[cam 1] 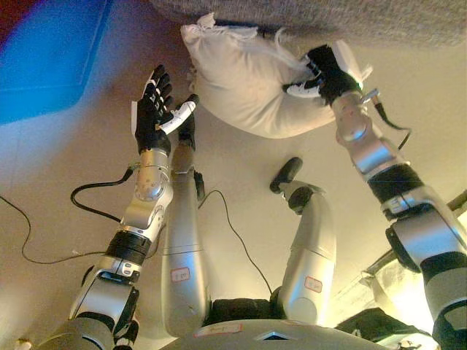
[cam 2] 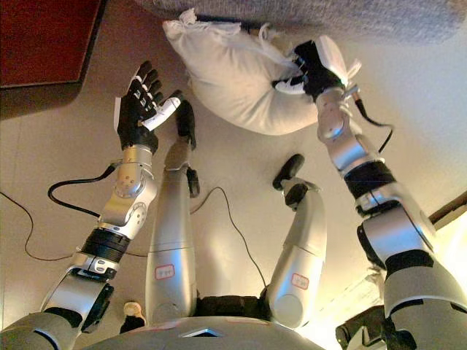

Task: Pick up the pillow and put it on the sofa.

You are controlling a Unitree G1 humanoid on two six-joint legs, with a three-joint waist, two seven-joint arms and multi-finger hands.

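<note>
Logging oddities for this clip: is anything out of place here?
Only the white pillow: it is on the floor against the grey sofa edge, not on it. The right hand grips its side; the left hand is open beside it.

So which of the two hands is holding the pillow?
The right hand: its fingers are curled into the white pillow by the grey sofa. The left hand is open beside the pillow, apart from it.

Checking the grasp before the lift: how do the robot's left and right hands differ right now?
The right hand is curled into the pillow, pinching its cloth; the left hand holds nothing. The left hand's fingers are straight and spread, palm towards the pillow, just clear of its left side; the right sits on the pillow's right end, near the sofa. Both are dark with white thumbs.
</note>
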